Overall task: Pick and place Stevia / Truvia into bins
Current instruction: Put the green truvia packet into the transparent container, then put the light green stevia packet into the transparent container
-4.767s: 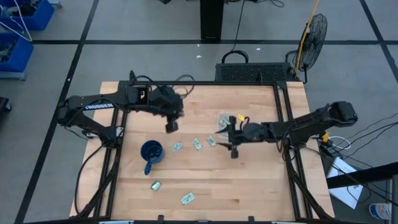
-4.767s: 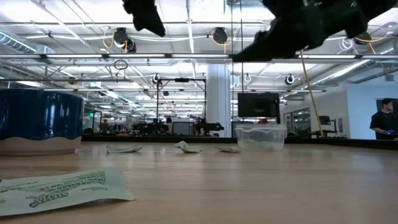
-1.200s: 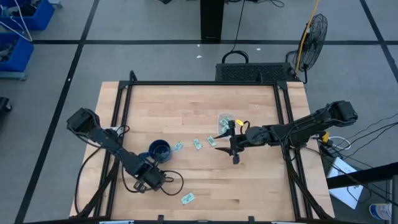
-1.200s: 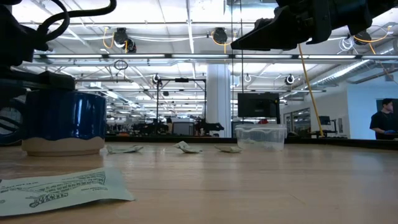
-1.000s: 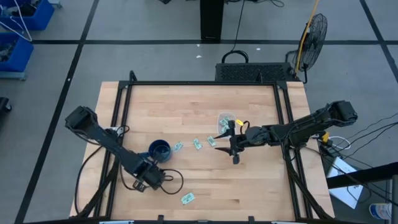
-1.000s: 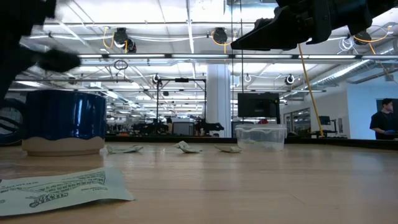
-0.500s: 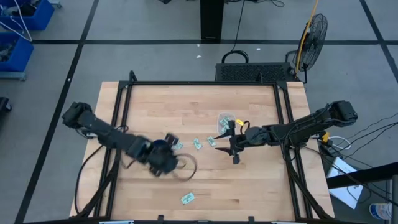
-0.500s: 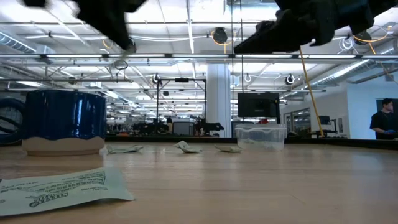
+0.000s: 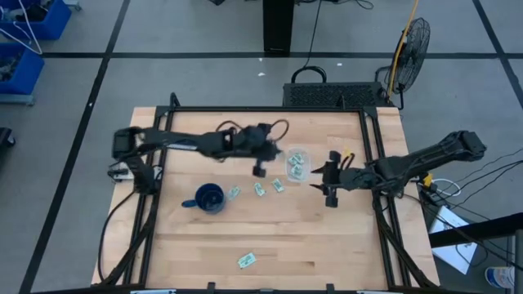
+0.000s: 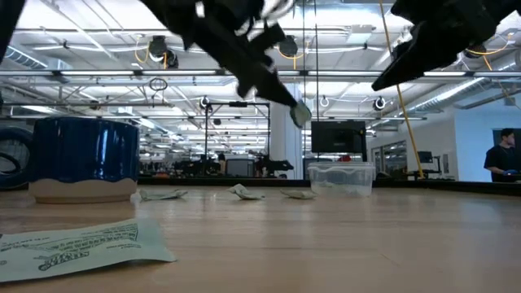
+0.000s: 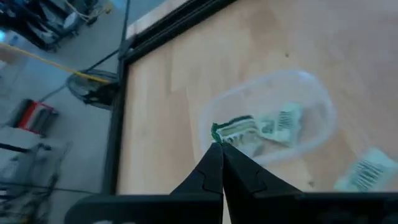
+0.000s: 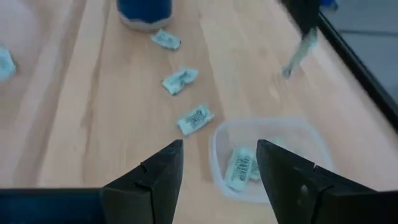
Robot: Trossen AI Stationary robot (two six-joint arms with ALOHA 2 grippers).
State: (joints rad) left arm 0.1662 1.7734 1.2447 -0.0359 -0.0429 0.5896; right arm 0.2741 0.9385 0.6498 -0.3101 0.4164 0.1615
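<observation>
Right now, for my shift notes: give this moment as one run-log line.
left gripper: shut on packet, above bin | right gripper: open, empty, beside bin | bin: holds packets | table: loose packets remain

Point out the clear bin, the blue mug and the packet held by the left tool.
clear bin [image 12: 219, 163], right wrist view, its near-side wall.
blue mug [image 9: 209, 198], high view, its rim.
held packet [image 11: 233, 126], left wrist view, its middle above the fingertips.

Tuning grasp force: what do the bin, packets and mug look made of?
Bin: clear plastic, slightly glossy; the packets inside and the wood beneath show through its walls. Packets: thin printed paper by the look, matte, some creased. Mug: probably glazed ceramic, glossy dark blue over a bare tan base. Table: light wood planks, visible grain.
</observation>
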